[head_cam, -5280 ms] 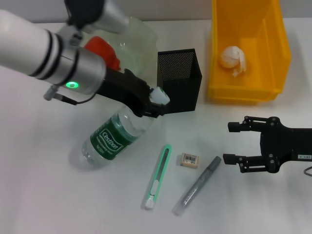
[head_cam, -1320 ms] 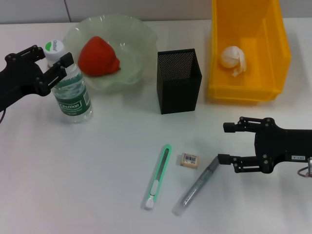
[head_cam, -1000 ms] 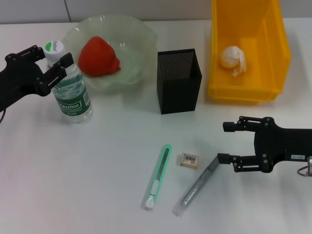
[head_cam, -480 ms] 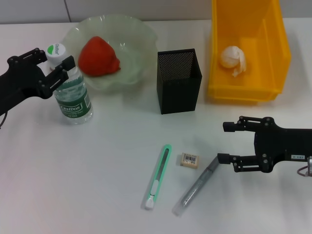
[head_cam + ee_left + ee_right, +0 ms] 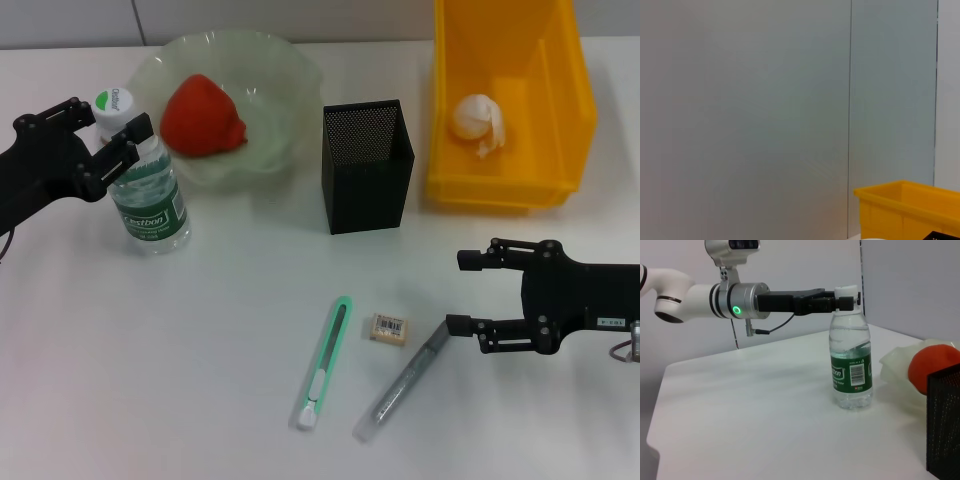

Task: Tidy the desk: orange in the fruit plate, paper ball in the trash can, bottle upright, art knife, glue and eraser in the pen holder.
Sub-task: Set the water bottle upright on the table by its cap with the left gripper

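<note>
Bottle (image 5: 148,190) of clear ribbed plastic stands upright, left gripper (image 5: 104,133) spread about its white cap (image 5: 113,100).

Your left gripper (image 5: 103,128) is boxed in: its fingers straddle the cap of the upright water bottle (image 5: 147,196), and the green fruit plate (image 5: 262,120) holding the orange (image 5: 203,114) sits just to the right, touching or nearly touching the bottle. Bare table lies near and left of it.

Your right gripper (image 5: 462,293) stands open with the grey glue pen (image 5: 404,382) just off its lower finger. The eraser (image 5: 389,328) and green art knife (image 5: 323,363) lie further left, close to each other.

The route from there to the black mesh pen holder (image 5: 367,180) is bare table. The yellow bin (image 5: 508,110) stands just right of the holder, a narrow gap between.
</note>
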### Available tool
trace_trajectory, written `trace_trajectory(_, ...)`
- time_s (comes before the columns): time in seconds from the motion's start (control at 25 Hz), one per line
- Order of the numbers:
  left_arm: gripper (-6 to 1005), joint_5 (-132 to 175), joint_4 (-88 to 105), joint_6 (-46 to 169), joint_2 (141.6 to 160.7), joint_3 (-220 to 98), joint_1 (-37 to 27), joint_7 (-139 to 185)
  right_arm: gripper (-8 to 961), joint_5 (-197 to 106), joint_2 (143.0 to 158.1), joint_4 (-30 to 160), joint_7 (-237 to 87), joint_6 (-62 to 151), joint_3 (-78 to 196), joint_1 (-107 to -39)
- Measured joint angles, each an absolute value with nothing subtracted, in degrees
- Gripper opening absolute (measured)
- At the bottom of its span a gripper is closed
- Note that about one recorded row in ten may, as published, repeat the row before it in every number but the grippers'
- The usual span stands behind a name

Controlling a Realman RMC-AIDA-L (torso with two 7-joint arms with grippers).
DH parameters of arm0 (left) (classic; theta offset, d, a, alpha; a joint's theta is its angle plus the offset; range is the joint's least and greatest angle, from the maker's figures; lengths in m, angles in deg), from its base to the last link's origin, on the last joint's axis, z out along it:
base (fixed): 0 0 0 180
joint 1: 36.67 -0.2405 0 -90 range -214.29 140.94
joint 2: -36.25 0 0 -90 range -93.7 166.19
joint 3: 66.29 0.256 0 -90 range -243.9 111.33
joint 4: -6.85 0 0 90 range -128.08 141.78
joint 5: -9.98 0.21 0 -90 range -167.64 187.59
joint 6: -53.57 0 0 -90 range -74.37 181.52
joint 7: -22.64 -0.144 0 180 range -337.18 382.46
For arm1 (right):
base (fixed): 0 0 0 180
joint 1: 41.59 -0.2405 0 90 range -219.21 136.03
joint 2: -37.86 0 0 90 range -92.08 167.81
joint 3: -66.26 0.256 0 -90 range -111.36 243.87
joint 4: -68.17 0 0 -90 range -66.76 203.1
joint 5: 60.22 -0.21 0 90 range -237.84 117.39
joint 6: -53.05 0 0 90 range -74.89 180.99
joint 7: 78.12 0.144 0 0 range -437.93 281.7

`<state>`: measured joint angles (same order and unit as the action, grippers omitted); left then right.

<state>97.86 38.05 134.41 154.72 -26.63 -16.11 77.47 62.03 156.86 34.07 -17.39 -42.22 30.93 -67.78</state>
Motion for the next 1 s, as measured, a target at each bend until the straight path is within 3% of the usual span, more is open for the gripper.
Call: trace_trajectory(1.0, 443, 97.86, 38.05, 134.49, 154.72, -26.58, -16.11, 77.48, 797, 62.03, 156.86, 34.07, -17.39, -42.23, 30.93, -67.97)
